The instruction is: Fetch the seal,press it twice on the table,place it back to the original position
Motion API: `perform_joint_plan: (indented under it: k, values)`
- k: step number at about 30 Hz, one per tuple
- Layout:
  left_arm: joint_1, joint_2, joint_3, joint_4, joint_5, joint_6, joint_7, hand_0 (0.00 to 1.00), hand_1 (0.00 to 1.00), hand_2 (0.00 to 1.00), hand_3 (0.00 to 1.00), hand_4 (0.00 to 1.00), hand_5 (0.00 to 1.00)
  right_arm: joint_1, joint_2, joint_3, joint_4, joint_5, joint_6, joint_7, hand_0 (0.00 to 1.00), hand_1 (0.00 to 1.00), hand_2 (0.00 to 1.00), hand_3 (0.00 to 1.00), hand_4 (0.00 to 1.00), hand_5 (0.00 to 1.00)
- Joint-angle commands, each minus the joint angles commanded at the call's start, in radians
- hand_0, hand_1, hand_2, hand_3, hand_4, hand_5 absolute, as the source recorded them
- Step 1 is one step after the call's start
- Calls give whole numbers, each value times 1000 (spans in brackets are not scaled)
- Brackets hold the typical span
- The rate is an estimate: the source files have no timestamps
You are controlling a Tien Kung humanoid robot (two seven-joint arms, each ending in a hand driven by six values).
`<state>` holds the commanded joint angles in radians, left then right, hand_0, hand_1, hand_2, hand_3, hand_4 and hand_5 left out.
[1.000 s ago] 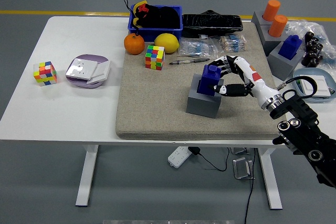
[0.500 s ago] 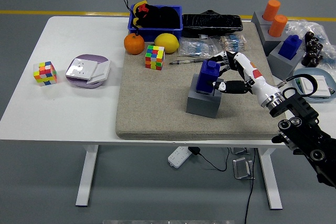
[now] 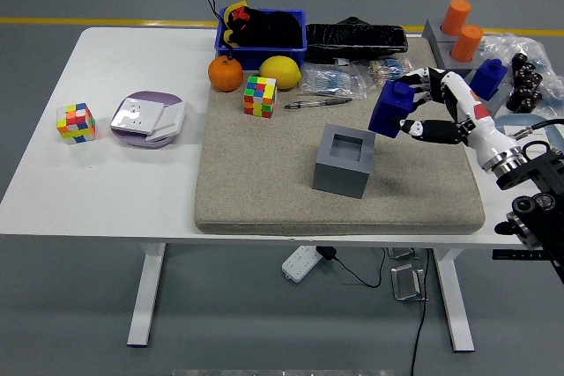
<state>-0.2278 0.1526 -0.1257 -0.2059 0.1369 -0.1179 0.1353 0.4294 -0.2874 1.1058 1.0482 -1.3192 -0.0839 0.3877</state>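
Lower right of frame: black right arm comes in, white right hand (image 3: 438,114) at centre right. Fingers (image 3: 421,128) curled around the blue block-shaped seal (image 3: 391,108); thumb low, other digits over the top. Seal held clear above the grey-beige felt mat (image 3: 256,182), tilted, right of and slightly beyond the grey square holder (image 3: 344,161).

Holder stands at frame centre, socket open and empty. That is the return spot.

White bench (image 3: 106,191) carries the mat across its middle and right. Left arm not seen.

Judgement: seal is out of its holder; the pressing comes next. To do it well, level the seal so its base sits flat, pick open mat in front of or right of the holder, come straight down, press firmly, lift cleanly, repeat once. Keep the grip tight; a tilted base would rock.

Farther back, upper centre: multicoloured puzzle cube (image 3: 260,96), orange fruit (image 3: 225,75), yellow lemon (image 3: 280,71), pen (image 3: 317,103), all well apart from the pressing area.
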Motion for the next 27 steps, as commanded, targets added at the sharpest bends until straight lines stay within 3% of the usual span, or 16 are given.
perform_joint_plan:
  k: [10, 27]
  values:
    - [-4, 0, -6, 1, 3, 0, -1, 814, 814, 786, 835, 791, 402, -68, -53, 89, -39, -7, -2, 1, 389, 322, 338, 340, 631, 2]
    - [-2, -4, -9, 0, 6, 1, -2, 814, 813, 787, 837, 792, 401, -81, -19, 37, -150, -15, -17, 32, 389, 321, 337, 341, 642, 2]
